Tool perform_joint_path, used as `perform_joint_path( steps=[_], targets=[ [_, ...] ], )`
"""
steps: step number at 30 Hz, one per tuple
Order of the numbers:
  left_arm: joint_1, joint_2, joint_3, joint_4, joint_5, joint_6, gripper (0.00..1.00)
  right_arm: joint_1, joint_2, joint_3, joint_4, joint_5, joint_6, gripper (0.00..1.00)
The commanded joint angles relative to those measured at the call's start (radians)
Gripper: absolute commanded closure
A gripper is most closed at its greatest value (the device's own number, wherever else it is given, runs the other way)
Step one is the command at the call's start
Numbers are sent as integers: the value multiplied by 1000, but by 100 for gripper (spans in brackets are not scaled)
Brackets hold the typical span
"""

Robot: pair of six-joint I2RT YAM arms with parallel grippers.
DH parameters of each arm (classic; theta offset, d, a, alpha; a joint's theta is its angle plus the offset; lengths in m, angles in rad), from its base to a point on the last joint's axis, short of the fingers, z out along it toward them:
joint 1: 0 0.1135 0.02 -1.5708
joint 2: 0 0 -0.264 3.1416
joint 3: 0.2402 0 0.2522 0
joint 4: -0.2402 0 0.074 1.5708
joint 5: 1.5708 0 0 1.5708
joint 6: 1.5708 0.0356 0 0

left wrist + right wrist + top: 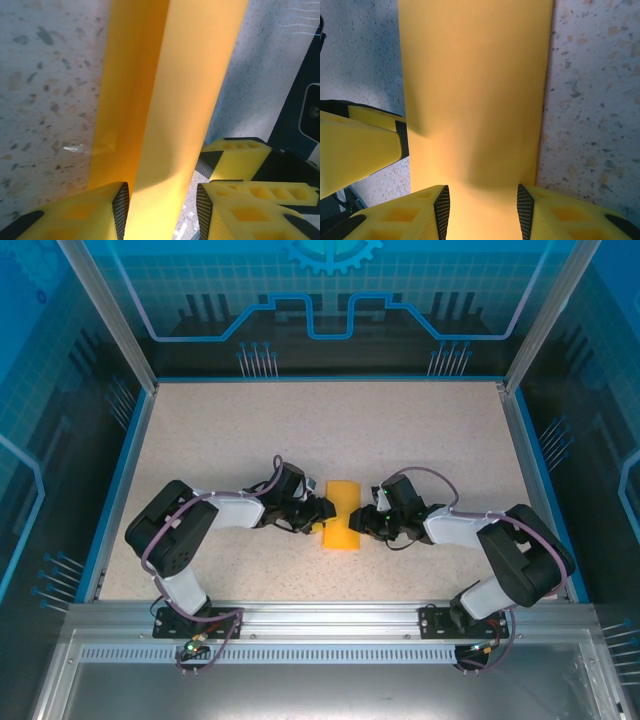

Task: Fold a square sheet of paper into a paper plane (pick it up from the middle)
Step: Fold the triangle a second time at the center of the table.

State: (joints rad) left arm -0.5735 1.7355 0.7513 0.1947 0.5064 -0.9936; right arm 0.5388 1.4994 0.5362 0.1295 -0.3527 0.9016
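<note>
**Orange-yellow paper on a speckled worktop, inside a blue enclosure**

The folded sheet of paper is plain orange-yellow and unmarked, shaded darker along its crease. The worktop is pale beige with fine grey and brown speckles and has a bright blue rim. The arms are black and white, with purplish-grey cables. The left gripper and right gripper have bright yellow fingers with black cross-hatched pads. The enclosure walls are translucent blue with lighter blue circuit-style lines. The front rail is silver.
</note>
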Motion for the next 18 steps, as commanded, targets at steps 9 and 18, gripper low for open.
perform_joint_path(
  steps=[9,18],
  targets=[
    [1,9,42,39,45,-8,57,2,-35,-6,-36,-30,-47,56],
    [51,7,40,34,73,12,54,6,17,16,17,-96,-49,63]
  ],
)
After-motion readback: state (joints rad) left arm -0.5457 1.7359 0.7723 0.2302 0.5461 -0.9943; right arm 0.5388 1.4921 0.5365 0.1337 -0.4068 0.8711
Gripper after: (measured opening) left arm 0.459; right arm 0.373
